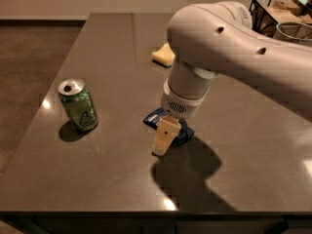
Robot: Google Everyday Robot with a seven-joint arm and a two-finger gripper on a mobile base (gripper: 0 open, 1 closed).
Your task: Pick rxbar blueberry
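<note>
Matt plastic tool [161, 147] at crinkly rxbar blueberry [185, 133]; glossy dark table [107, 48]; shiny metal can [79, 106].

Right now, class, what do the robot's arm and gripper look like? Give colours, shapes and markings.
The arm is a thick, rounded, off-white shell with two small dark holes. Its cylindrical wrist carries a patch of vent dots. The gripper, down at the rxbar blueberry, is pale tan and blocky with one dark dot. No cables show.
</note>
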